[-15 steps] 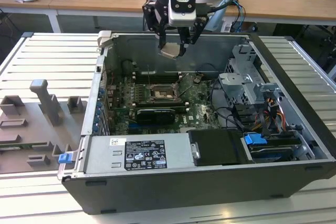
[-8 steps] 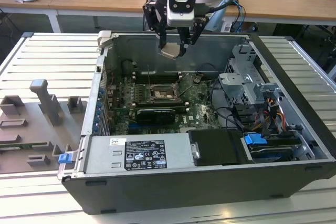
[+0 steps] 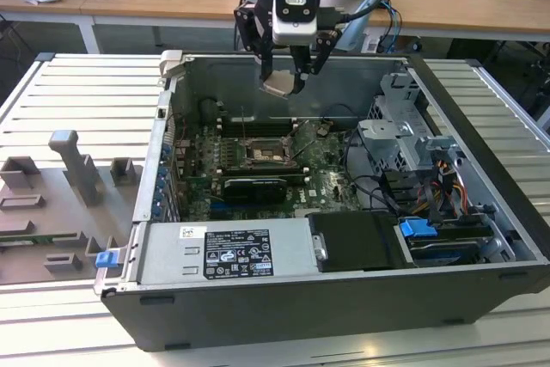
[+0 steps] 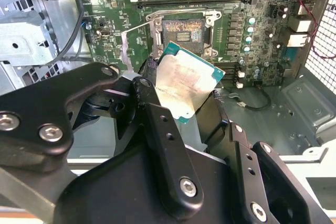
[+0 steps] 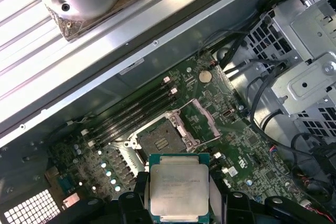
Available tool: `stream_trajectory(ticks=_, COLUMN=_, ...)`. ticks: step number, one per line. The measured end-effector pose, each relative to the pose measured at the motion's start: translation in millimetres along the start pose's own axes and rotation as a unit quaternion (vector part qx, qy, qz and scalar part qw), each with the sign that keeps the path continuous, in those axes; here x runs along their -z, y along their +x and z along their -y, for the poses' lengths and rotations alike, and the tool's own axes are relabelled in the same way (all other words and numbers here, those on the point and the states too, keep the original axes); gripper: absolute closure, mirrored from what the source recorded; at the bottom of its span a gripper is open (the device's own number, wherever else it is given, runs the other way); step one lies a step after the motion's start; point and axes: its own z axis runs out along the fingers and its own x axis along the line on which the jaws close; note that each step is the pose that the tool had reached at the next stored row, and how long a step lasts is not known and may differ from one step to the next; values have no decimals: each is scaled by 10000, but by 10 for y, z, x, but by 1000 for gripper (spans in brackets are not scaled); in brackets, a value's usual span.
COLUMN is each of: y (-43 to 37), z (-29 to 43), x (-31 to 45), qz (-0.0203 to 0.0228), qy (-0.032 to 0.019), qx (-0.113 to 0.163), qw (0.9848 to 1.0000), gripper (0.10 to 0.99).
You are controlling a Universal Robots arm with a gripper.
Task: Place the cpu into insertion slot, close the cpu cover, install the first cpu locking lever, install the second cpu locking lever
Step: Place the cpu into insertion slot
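Observation:
My gripper (image 3: 282, 82) hangs above the open computer case, shut on the cpu (image 3: 279, 84), a pale silver-beige square chip with a green edge. Both wrist views show the cpu (image 4: 185, 83) (image 5: 178, 184) clamped by its sides between the black fingers (image 4: 148, 85), tilted and well clear of the board. Below it on the green motherboard the insertion slot (image 3: 261, 155) (image 4: 183, 34) (image 5: 159, 140) lies bare, a dark square socket with a metal rim. The cpu cover (image 5: 206, 119) stands swung open at one side of the socket.
Long black memory slots (image 3: 258, 128) run beside the socket. A grey white-labelled box (image 3: 225, 252) fills the case's front, with a metal drive cage (image 3: 404, 135) and cables at the exterior view's right. Grey fixtures (image 3: 73, 169) sit on the table at its left.

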Motion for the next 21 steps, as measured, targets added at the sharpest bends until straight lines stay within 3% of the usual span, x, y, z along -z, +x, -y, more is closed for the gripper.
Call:
stream_trajectory(ticks=4, y=0, z=1, x=-10, qz=11, qy=14, qx=-14, qw=10000, gripper=545)
stream_trajectory(ticks=11, y=-1, z=3, x=-26, qz=51, qy=11, qx=-394, qw=9992, gripper=545)
stream_trajectory(ticks=21, y=-1, z=6, x=-58, qz=60, qy=10, qx=-495, qw=9988, gripper=545)
